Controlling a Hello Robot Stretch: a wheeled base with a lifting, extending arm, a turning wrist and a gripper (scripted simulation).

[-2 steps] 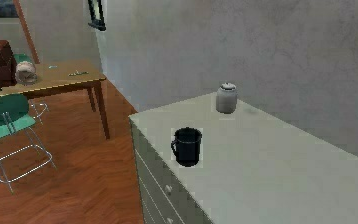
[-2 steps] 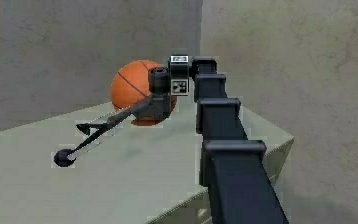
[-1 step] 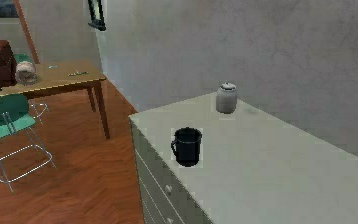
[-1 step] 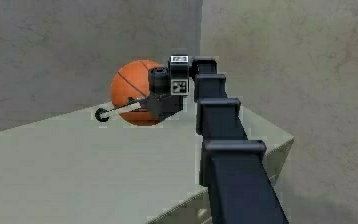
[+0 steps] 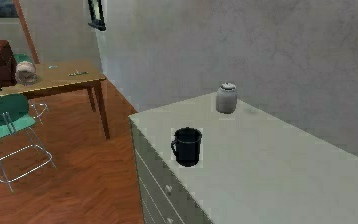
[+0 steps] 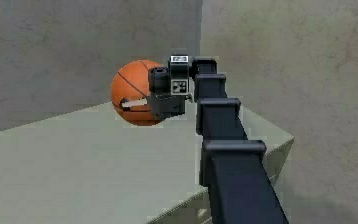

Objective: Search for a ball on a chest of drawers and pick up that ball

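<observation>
Fingers (image 6: 142, 101) hold the orange ball (image 6: 135, 92), which hangs at the arm's (image 6: 227, 150) far end, clear above the pale top of the chest of drawers (image 6: 77, 165). A grey wall (image 6: 67, 40) stands close behind the ball.

In the forward view, a dark mug (image 5: 186, 146) stands near the front edge of the same chest top and a white jar (image 5: 226, 98) farther back near the wall, well apart from each other. To the forward view's left are a wooden desk (image 5: 72, 82) carrying small items and a teal chair (image 5: 7, 125) on the wood floor (image 5: 87, 170).
</observation>
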